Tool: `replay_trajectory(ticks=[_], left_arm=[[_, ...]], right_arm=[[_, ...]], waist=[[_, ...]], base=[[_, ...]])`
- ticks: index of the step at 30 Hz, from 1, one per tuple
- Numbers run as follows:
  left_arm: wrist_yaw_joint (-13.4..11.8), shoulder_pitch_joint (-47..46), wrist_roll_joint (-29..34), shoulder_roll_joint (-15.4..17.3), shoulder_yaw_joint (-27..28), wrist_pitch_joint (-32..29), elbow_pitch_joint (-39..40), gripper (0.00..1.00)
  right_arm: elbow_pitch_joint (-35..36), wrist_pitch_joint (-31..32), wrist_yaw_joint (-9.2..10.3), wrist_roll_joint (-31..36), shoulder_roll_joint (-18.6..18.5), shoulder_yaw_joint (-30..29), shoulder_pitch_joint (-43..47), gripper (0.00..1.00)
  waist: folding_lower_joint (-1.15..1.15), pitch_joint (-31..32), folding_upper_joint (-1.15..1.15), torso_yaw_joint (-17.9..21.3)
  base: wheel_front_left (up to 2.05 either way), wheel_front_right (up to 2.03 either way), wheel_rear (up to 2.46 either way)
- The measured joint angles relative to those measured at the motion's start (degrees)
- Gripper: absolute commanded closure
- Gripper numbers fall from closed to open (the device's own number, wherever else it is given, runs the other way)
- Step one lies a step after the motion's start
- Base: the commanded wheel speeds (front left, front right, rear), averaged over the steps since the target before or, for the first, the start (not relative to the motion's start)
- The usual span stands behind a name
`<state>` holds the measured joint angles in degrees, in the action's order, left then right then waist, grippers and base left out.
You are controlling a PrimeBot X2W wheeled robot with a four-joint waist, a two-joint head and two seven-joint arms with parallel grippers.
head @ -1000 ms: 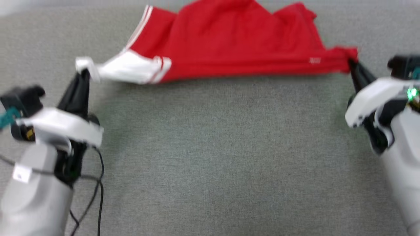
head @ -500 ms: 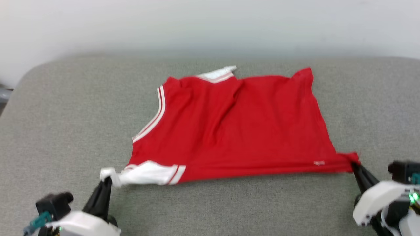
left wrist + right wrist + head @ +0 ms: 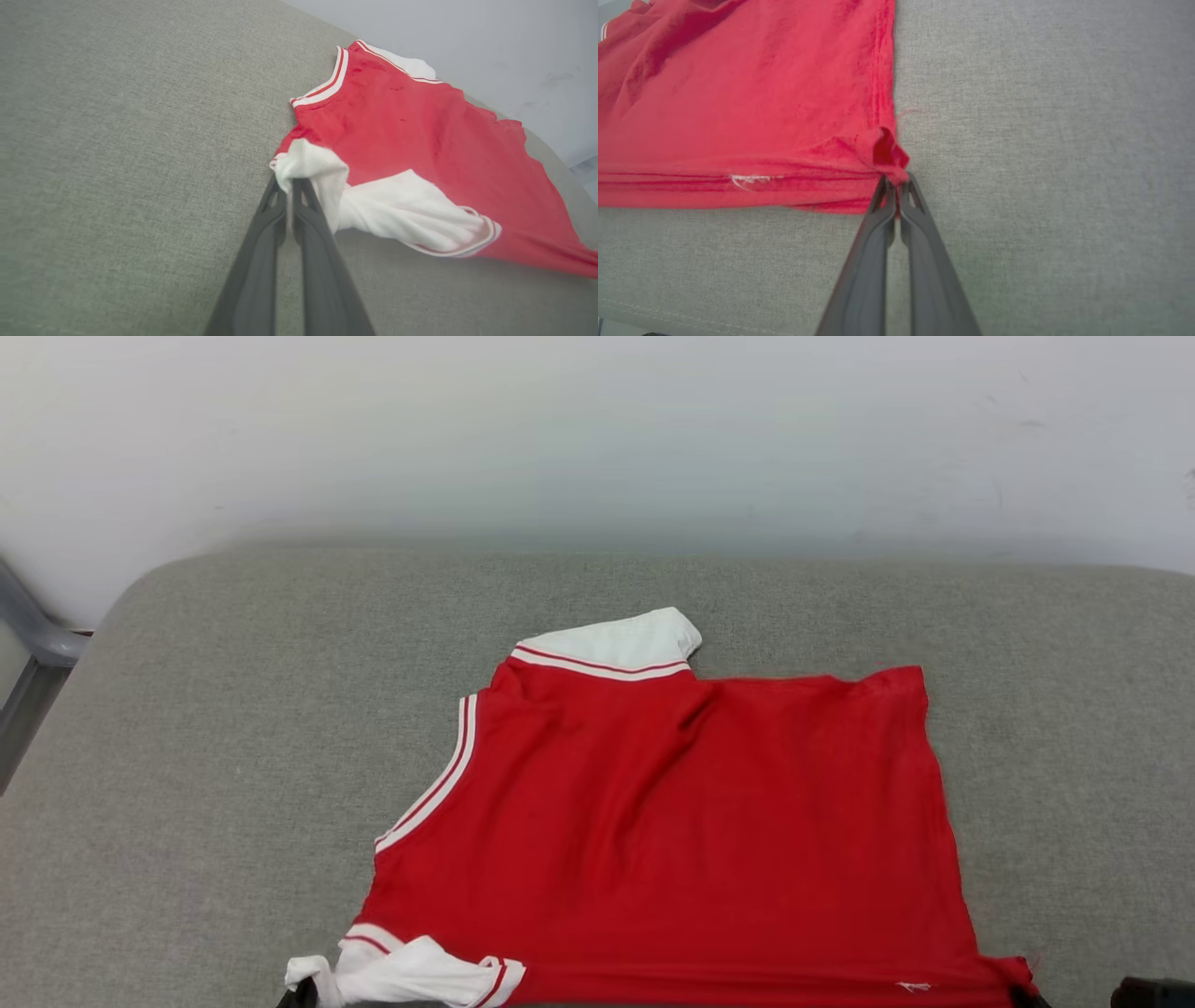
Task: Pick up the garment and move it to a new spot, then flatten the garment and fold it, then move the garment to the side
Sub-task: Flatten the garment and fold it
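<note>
Red fabric of the garment [image 3: 672,821] lies spread on the grey cushion [image 3: 233,709] at lower centre of the head view. Its striped neckline [image 3: 434,784] faces frame left and its hem frame right, so its length runs across. With fingers pressed together, the left gripper [image 3: 290,183] pinches the white sleeve [image 3: 308,161] at lower left. The right gripper [image 3: 896,181] likewise pinches the hem corner [image 3: 887,154] at lower right.

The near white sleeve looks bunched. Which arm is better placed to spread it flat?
Left. The left gripper is shut on that sleeve of the garment; the right gripper pinches the opposite red hem corner.
</note>
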<state>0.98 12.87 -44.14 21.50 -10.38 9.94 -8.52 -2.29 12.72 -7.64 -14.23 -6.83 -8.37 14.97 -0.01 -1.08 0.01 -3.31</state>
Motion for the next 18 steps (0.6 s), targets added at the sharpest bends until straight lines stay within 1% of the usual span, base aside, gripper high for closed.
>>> replay_trajectory(ticks=[4,7,12,18], left_arm=[[-0.54,1.48,-0.24,1.11,0.04,-1.23,3.13,1.0],[-0.44,-0.07,0.19,1.47,-0.63,-2.25,4.56,1.0],[1.56,-7.86,1.74,1.68,-2.7,-3.41,3.93,1.0],[3.78,-18.57,3.13,0.37,-4.81,-2.18,-2.13,1.0]], right_arm=[[3.79,2.27,0.02,0.4,1.3,-0.59,2.69,1.0],[5.41,3.41,0.08,0.37,1.58,-0.41,2.14,1.0],[6.1,5.45,0.09,0.43,1.19,0.57,-3.24,1.0],[3.23,7.04,0.11,0.8,-1.37,2.42,-12.26,1.0]], waist=[[0.0,-0.05,0.0,-0.13],[0.01,-0.66,0.0,-0.12],[0.02,-2.67,0.0,0.04],[0.02,-6.36,0.0,0.55]], base=[[0.0,0.0,0.0],[0.0,0.0,0.0],[0.0,0.0,0.0],[0.0,0.0,0.0]])
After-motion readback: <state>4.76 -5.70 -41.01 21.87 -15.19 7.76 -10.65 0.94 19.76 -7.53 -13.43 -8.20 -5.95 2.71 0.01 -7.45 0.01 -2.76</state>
